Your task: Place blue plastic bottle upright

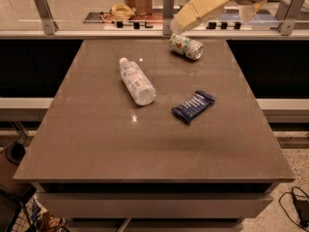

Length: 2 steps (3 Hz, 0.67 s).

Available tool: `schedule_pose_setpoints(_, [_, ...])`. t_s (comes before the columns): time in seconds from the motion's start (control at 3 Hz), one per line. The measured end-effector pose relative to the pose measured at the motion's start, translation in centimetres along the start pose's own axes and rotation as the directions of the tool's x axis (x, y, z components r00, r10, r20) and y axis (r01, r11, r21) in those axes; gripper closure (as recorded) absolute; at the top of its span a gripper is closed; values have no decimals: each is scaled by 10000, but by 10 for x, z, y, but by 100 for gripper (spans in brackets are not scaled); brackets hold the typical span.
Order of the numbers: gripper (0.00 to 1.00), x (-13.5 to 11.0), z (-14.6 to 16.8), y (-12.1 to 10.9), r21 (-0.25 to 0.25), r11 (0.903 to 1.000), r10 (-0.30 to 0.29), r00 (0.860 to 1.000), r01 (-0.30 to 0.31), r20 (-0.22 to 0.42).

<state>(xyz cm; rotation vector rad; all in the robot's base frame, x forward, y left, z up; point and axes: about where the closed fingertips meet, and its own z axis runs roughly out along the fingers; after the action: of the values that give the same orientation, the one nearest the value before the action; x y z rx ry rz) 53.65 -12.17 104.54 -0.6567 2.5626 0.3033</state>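
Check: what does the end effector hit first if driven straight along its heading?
Probably the can: the end effector sits over the far edge of the table, pointing down-left, tip just above the can's left end. If it misses, the line runs toward the cap of the blue plastic bottle. Depth unclear.

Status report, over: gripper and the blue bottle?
Gripper at the back, just above the can. Blue plastic bottle on its side, not held. Snack wrapper nearby, not touching.

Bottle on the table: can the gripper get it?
Probably yes. The gripper is above the table's far edge, near the can; the bottle lies alone on its side, with nothing between them.
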Motion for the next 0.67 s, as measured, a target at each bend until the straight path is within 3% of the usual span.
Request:
schedule_pose_setpoints(0.33, [0, -22, 56, 25, -760, 9948, 661, 9974, -682, -299])
schedule_pose_setpoints(0.67, [0, -22, 56, 25, -760, 9948, 660, 9974, -681, -299])
